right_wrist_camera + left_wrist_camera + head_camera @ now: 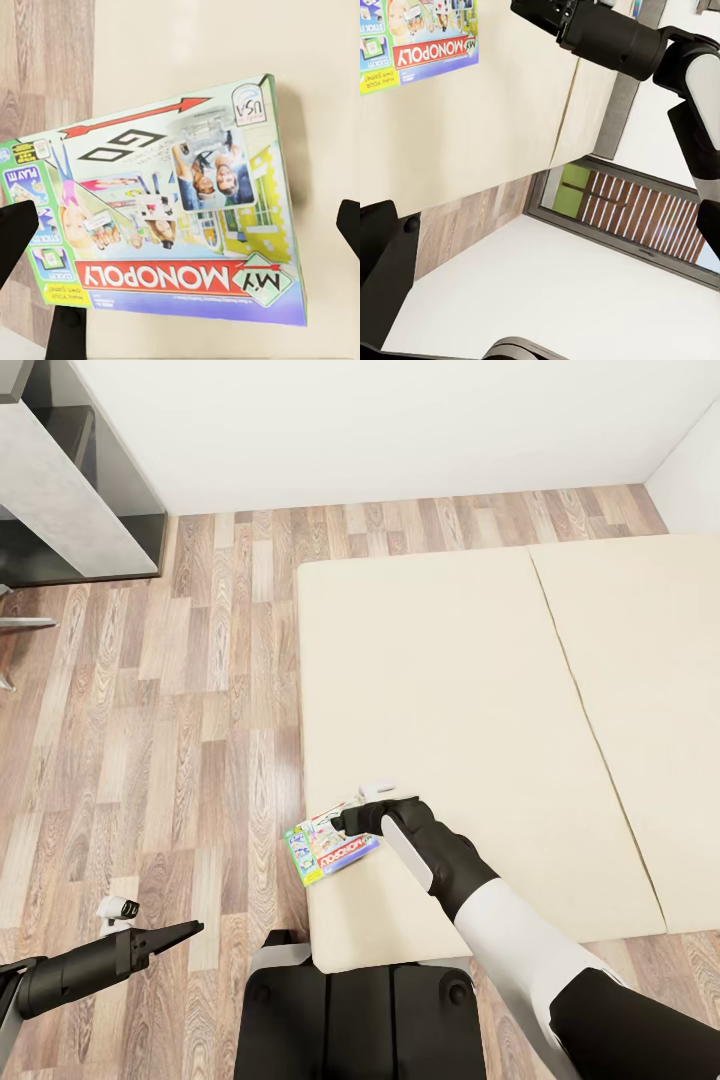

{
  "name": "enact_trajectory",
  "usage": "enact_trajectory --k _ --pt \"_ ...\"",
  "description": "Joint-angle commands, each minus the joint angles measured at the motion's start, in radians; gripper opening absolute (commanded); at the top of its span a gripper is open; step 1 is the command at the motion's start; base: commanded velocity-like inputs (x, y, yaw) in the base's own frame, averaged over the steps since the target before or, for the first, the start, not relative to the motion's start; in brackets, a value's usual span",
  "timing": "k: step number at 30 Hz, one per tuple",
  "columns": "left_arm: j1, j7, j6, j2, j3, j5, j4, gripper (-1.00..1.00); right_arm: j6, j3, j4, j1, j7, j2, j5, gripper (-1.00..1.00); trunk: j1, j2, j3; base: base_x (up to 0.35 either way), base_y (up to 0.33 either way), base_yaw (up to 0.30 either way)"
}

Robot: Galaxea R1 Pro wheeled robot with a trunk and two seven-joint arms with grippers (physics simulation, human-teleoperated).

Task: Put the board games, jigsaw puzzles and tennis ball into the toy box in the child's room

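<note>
One board game (335, 848), a white-and-green box lettered MY MONOPOLY, lies flat on the near-left corner of the bed (450, 690). My right gripper (348, 821) hovers at the box's far edge and is open. In the right wrist view the board game (172, 217) lies between the two spread fingertips (16, 240). My left gripper (195, 930) hangs low over the floor, left of the bed and apart from the box, open and empty. Its wrist view catches the board game (420, 45) and my right arm (615, 37). The toy box, jigsaw puzzles and tennis ball are out of view.
Wood floor (150, 740) runs along the bed's left side. A grey-and-black piece of furniture (70, 490) stands at the far left against the white wall. My own dark base (360, 1020) sits at the foot of the bed.
</note>
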Motion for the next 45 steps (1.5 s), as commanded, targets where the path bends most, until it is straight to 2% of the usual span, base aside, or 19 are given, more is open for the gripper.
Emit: enact_trajectory --k 1,11,16,34,42,45 --pt "0.000 -0.004 0.011 0.000 0.000 -0.001 0.000 1.00 0.007 -0.003 -0.001 0.000 -0.007 0.000 -0.008 1.00 0.001 -0.002 -0.001 0.000 0.000 0.000" --pt "0.000 -0.004 0.011 0.000 0.000 -0.001 0.000 1.00 0.013 -0.046 -0.012 0.007 -0.006 0.000 -0.007 1.00 0.001 -0.002 -0.001 0.000 0.000 0.000" --pt "0.000 -0.004 0.011 0.000 0.000 -0.001 0.000 1.00 0.018 -0.072 -0.059 0.012 -0.005 0.000 -0.008 1.00 0.001 -0.002 -0.001 0.000 0.000 0.000" --pt "0.000 -0.004 0.011 0.001 0.001 -0.001 0.000 1.00 0.009 -0.071 -0.079 0.016 -0.007 0.000 -0.007 1.00 0.001 -0.002 0.000 0.000 0.000 0.000" --pt "0.000 -0.004 0.009 0.000 0.001 -0.004 0.000 1.00 0.001 -0.071 -0.080 0.016 -0.008 0.000 -0.007 1.00 0.001 -0.002 0.010 0.000 0.000 0.000" --pt "0.000 -0.004 0.009 0.000 0.002 -0.006 0.000 1.00 -0.027 -0.071 -0.079 0.023 -0.008 0.000 -0.008 1.00 0.001 -0.002 0.015 0.000 0.000 0.000"
